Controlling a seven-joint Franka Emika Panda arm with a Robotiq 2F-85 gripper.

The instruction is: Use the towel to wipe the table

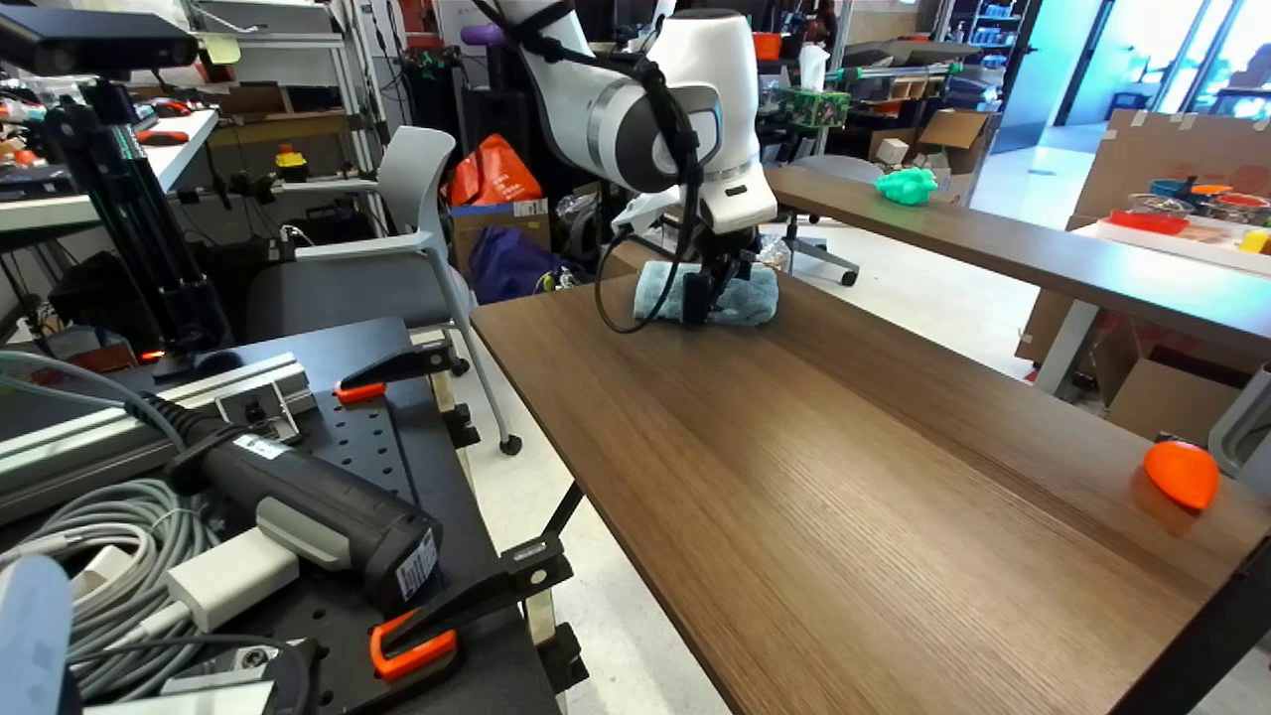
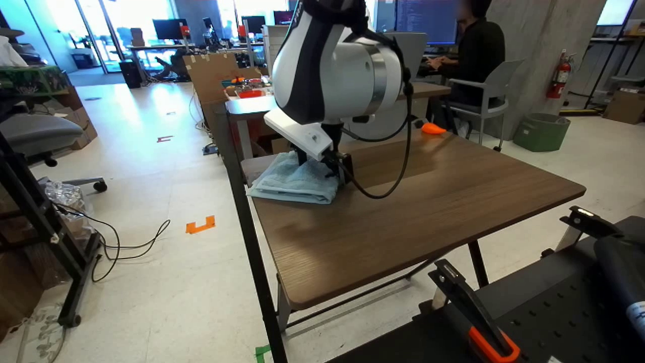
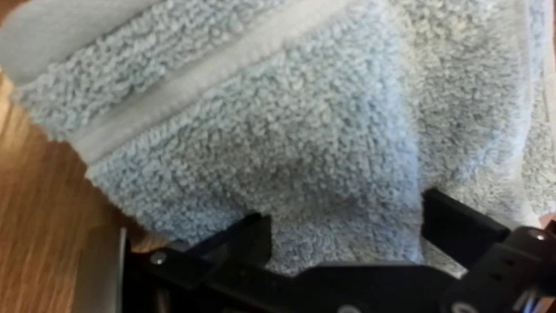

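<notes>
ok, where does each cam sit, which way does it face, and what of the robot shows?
In an exterior view: sits by the dark bench, faces along the table to the towel near its far end; the arm and part of the jaws show.
In an exterior view: sits nearer the towel, faces roughly back across the table toward the orange object; arm and jaws show.
Wrist view: mounted at the arm's end, faces the towel close up; jaws show along the bottom.
Both exterior views share table, towel, arm and orange object.

Can't read any of it tbh: tool (image 1: pixel 328 497) stickers (image 1: pixel 417 566), 8 o'clock in an exterior view; screen (image 2: pixel 426 17) at 1, extinguisher (image 2: pixel 557 92) label (image 2: pixel 561 75) at 2 in an exterior view (way too tiny).
</notes>
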